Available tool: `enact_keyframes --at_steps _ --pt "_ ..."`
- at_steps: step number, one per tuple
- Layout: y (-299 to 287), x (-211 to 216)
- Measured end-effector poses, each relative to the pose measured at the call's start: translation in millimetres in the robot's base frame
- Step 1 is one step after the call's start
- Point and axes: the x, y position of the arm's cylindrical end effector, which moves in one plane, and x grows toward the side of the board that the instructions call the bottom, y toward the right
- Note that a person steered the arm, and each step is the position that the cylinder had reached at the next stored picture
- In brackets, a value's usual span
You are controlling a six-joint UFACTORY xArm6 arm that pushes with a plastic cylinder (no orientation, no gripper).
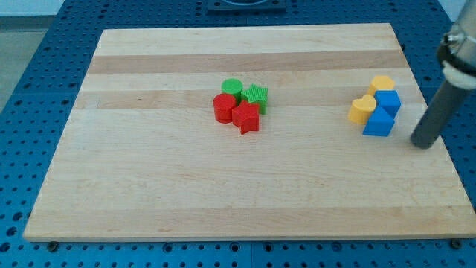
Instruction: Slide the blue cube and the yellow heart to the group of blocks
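Note:
A blue cube (387, 101) and a yellow heart (361, 109) lie near the board's right edge. They are packed with another blue block (378, 123) below the cube and a second yellow block (381, 83) above it. The group of blocks sits at the board's middle: a green cylinder (232, 88), a green star (256, 96), a red cylinder (224, 108) and a red star (246, 117), all touching. My tip (423, 143) is moving to the right of the blue blocks, a little below them, with a small gap.
The wooden board (149, 171) lies on a blue perforated table (30, 67). The rod and the arm's end (461, 52) come in from the view's upper right. The board's right edge runs just right of my tip.

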Motion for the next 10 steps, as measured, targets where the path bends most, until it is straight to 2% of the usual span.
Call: enact_keyframes --at_steps 2,10 --pt "16.9 -63.8" --pt "-151.2 -46.8"
